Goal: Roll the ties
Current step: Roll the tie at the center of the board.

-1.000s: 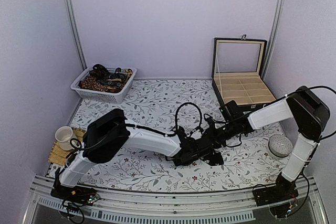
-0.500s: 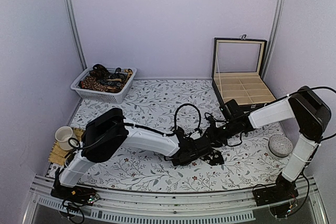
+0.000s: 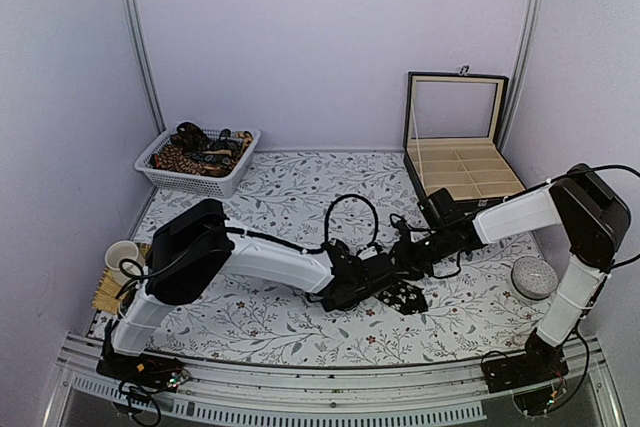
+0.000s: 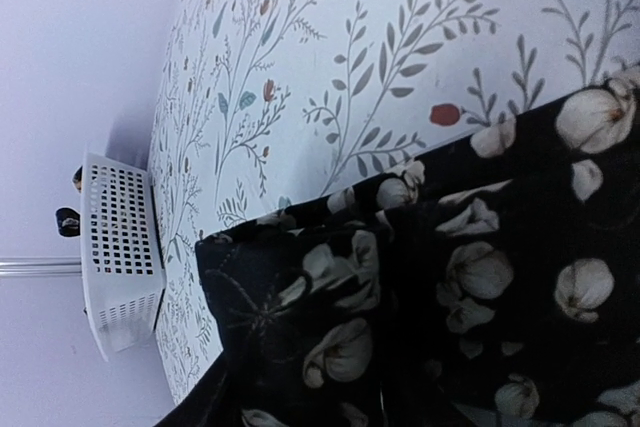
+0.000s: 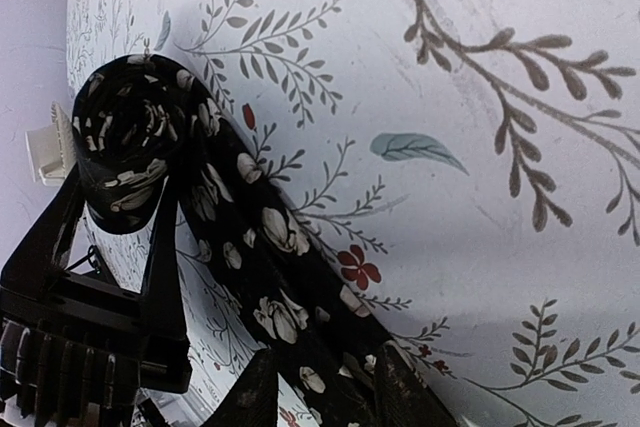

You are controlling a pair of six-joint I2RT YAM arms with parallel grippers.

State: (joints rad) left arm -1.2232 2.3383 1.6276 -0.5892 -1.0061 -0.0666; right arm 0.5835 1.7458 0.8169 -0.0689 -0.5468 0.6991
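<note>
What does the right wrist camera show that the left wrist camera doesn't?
Only the right wrist view: the tie wound into a coil at one end, fingers of the left gripper standing either side of that coil, and the right gripper straddling the loose strip. Only the left wrist view: a flat, overlapping stretch of tie up close, and the white basket shown clearly. Both: the black tie with pale flowers lying on the floral tablecloth.
</note>
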